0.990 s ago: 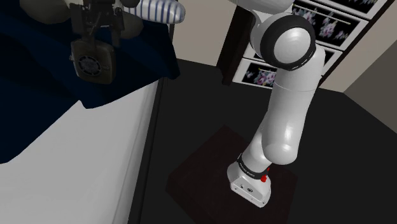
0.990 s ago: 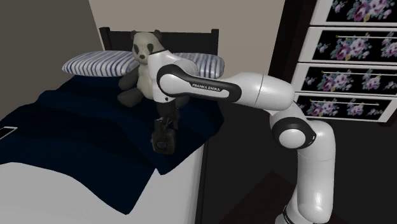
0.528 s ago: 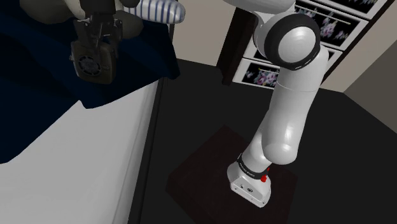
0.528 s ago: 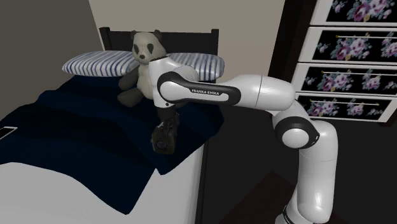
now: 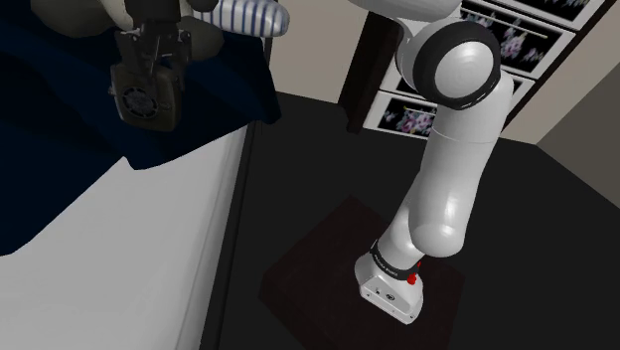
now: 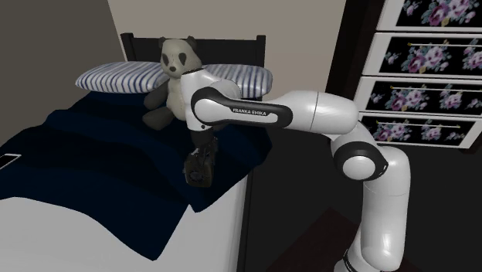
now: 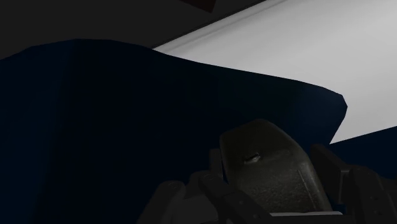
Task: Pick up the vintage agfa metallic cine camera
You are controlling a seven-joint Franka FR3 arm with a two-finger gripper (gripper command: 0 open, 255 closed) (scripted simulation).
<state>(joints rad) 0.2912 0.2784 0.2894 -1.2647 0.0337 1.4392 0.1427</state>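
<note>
Update: over the last second the arm shifted its elbow a little, and the end effector came down to the cine camera, which tipped slightly. In the last half second nothing moved, and the pose is the same in both exterior views. We read that as grasp made, lift not started, now paused or creeping. The end effector is clamped on the camera. In the wrist view the dark grey body sits between the two fingers, with both flanks against it and no gap we can see. The camera looks to be resting on the bed under the end effector, on the dark blue blanket and close to the bed's edge on the arm's side. Its round grille face is turned toward the shoulder camera. It is probably still resting on the bed, but we can't confirm that. It's a dark body on a dark blanket, with no shadow or gap line in any view, so we treat the pick as not yet proven. The finger roots are cut off in the wrist view, so the contact area is partly a guess. In the shoulder view the wrist runs out of frame just above the end effector. The panda toy at the head of the bed is partly covered by the arm's forward link. A flat item at the bed's far side is cut by the frame and we can't identify it. Lens and markings on the camera are too dim to read.
</note>
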